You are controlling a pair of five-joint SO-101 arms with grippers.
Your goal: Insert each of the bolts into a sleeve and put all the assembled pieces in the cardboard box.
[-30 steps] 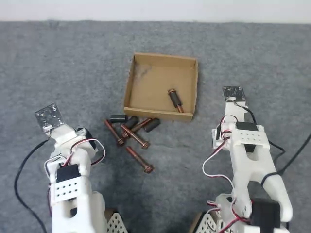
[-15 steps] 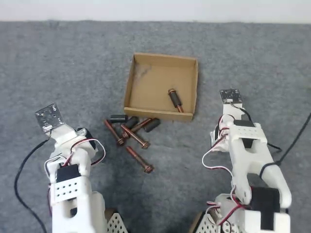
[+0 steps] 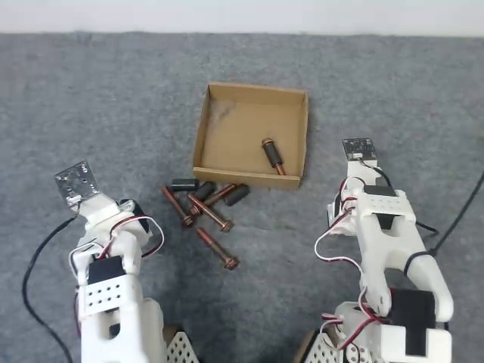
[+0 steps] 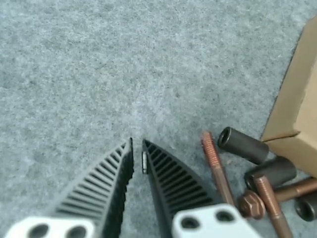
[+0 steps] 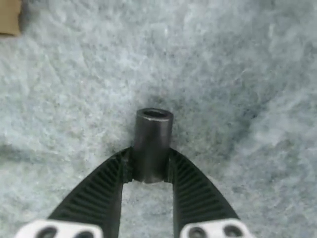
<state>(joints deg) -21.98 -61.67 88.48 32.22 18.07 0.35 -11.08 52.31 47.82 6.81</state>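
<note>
The cardboard box (image 3: 208,132) stands open at the middle of the carpet, with one bolt in a sleeve (image 3: 272,156) lying inside. In front of it lie several copper bolts (image 3: 211,213) and three dark sleeves (image 3: 184,184). My right gripper (image 5: 150,166) is shut on a dark sleeve (image 5: 153,139), held low over the carpet to the right of the box. My left gripper (image 4: 137,146) is shut with nothing in it, over bare carpet beside a bolt (image 4: 215,166) and a sleeve (image 4: 242,145). The box's corner (image 4: 297,109) lies beyond them.
Grey carpet covers the whole table. The left arm (image 3: 106,249) stands at the front left and the right arm (image 3: 386,234) at the front right. A corner of the box (image 5: 9,17) shows far from the right gripper. A pale wall runs along the back edge.
The right arm has shifted slightly to the left and closed its gripper on the sleeve. The left arm, the bolts and the box have not moved.
</note>
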